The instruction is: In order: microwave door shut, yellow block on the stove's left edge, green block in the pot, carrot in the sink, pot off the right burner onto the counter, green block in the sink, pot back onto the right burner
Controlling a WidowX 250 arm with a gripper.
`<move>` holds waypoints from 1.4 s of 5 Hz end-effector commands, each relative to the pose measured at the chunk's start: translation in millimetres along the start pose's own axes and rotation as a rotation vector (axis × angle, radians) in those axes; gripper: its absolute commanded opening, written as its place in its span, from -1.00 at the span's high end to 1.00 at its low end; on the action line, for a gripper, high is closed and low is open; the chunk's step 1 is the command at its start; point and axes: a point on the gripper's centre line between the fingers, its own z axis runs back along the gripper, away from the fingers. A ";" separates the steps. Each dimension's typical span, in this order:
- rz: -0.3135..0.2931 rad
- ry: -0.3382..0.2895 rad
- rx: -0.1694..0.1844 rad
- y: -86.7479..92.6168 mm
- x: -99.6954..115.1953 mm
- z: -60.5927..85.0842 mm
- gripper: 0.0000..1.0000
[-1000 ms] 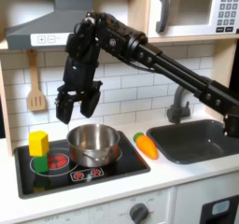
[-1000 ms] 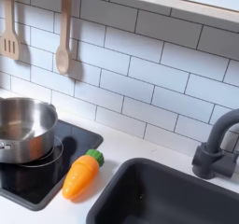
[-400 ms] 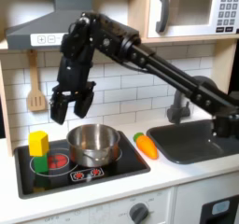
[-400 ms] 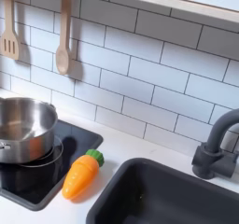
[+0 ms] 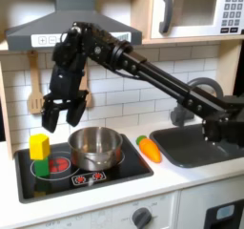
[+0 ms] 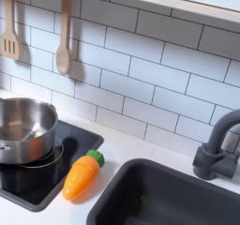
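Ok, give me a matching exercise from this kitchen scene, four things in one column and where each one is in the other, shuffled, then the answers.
Things:
1. yellow block
2. pot
3. carrot
4. claw

Places:
A. on the counter between stove and sink
B. in the air above the stove
C. on top of the green block
D. on the stove's right burner

Pairs: 1-C, 2-D, 3-A, 4-B
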 end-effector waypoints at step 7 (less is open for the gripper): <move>0.077 -0.181 0.125 25.8 20.8 -46.8 -1.00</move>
